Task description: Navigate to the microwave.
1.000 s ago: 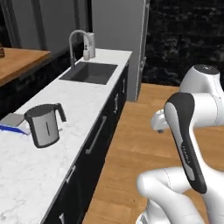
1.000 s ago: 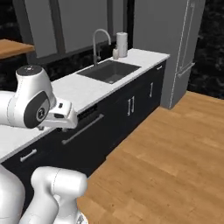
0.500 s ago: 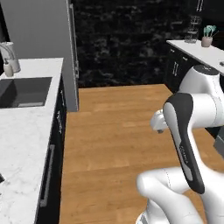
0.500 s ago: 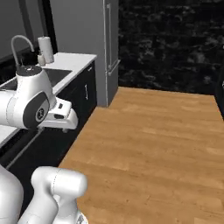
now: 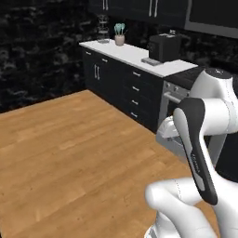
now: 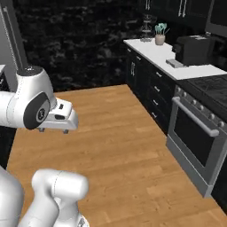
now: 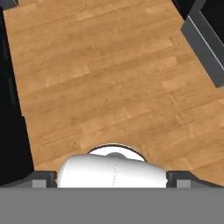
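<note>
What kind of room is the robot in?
It looks like a kitchen. There is a grey oven with a long bar handle, a white countertop over dark drawers, and a small black boxy appliance sitting on that counter. The floor is wood.

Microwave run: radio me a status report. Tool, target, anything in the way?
Tool over the floor, open or shut unclear. Microwave partly in frame, upper right, above the stove. Wood floor lies between.
</note>
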